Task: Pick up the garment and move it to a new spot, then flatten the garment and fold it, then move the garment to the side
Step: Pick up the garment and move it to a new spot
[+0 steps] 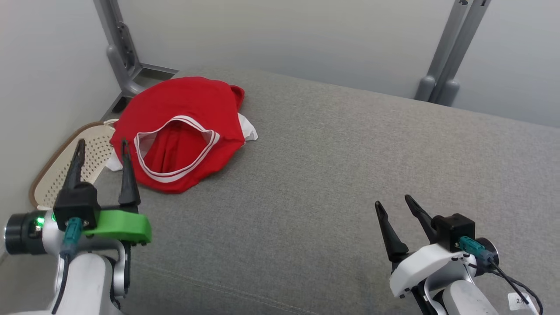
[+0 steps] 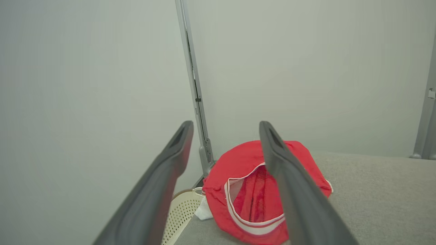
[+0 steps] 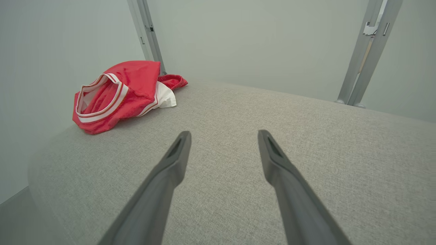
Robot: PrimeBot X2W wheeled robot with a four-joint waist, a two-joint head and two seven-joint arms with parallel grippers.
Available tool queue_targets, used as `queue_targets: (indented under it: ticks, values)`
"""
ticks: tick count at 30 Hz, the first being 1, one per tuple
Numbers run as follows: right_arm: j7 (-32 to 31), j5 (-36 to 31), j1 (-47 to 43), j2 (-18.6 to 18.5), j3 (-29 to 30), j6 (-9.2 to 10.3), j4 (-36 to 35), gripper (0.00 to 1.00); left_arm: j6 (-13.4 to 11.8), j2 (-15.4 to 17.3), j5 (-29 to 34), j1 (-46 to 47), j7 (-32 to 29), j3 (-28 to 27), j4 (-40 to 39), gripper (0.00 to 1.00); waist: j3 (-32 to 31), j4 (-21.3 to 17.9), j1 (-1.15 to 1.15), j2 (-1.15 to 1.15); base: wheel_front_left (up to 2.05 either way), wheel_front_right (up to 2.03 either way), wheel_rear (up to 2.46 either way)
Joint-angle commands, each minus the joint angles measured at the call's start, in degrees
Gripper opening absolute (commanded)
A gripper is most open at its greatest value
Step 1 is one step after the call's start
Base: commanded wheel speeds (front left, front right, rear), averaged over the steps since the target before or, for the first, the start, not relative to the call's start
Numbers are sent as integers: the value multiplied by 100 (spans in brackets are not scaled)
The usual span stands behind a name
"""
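- The red garment (image 1: 175,127), trimmed in white bands, lies crumpled in a heap ahead of the left jaws and a little to their right. One banded opening gapes toward them.
- From the right jaws it is well apart, far ahead and off to their left.
- A bit of white fabric (image 1: 248,129) pokes out from under the heap on the side nearer the right jaws. I cannot tell whether it belongs to the garment or is a separate piece.
- The heap sits at the far left corner of a grey cushioned surface (image 1: 328,175), close to its edge. The wide stretch ahead of the right jaws is bare.
- Left jaws: spread wide with nothing between them, tips high above the surface and well short of the garment.
- Right jaws: also spread wide and holding nothing, hovering over the bare grey cloth.
- A cream perforated basket (image 1: 57,175) sits off the edge beside the left jaws, lower than the surface.
- Judged progress: nothing looks done yet. The garment is neither lifted, flattened nor folded.
- Left to do: grasp and carry it to open space, spread it flat, fold it, then shift it aside. The left jaws look best placed for the first pick.
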State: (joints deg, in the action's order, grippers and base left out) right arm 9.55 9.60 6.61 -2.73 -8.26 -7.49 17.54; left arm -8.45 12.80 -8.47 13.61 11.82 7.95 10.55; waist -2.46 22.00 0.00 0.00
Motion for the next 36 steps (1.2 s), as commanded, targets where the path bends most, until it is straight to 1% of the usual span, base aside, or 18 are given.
queue_targets:
  ticks: [1,9,10,14,18,19,20,26,28,31,36]
  values:
    - [-34,-50,94,-28,10,0,-45,100,54,64,-38,220,-30,-3,64,100,191,-322,0,0,0,0,0]
    - [-129,-192,238,-28,79,0,-179,100,252,328,-127,1229,-188,-119,620,100,508,-916,0,0,0,0,0]
    - [-129,-192,238,-28,79,0,-179,100,252,328,-127,1229,-188,-119,620,100,508,-916,0,0,0,0,0]
    - [-160,-223,320,-28,114,0,-210,100,374,390,-190,1828,-304,-116,950,100,655,-1109,0,0,0,0,0]
    - [-161,-203,376,-27,88,0,-232,100,566,494,-231,2390,-498,-62,1370,100,807,-1271,0,0,0,0,0]
    - [-168,-191,409,-28,94,0,-226,100,632,481,-312,2533,-562,-72,1512,100,841,-1303,0,0,0,0,0]
    - [-167,-179,445,-29,83,0,-218,100,691,557,-250,2636,-672,-20,1682,100,875,-1347,0,0,0,0,0]
    - [-107,-102,567,-28,26,0,-125,100,1055,717,-448,3277,-1024,-1,2692,100,1051,-1622,0,0,0,0,0]
    - [-81,-99,591,-26,10,0,-95,100,1108,794,-444,3416,-1115,12,3052,100,1101,-1716,0,0,0,0,0]
    - [-83,-114,656,-27,26,0,-47,100,1210,805,-536,3582,-1285,28,3576,100,1164,-1836,0,0,0,0,0]
    - [-95,-116,740,-26,-2,0,21,100,1288,970,-535,3781,-1550,86,4356,100,1270,-2023,0,0,0,0,0]
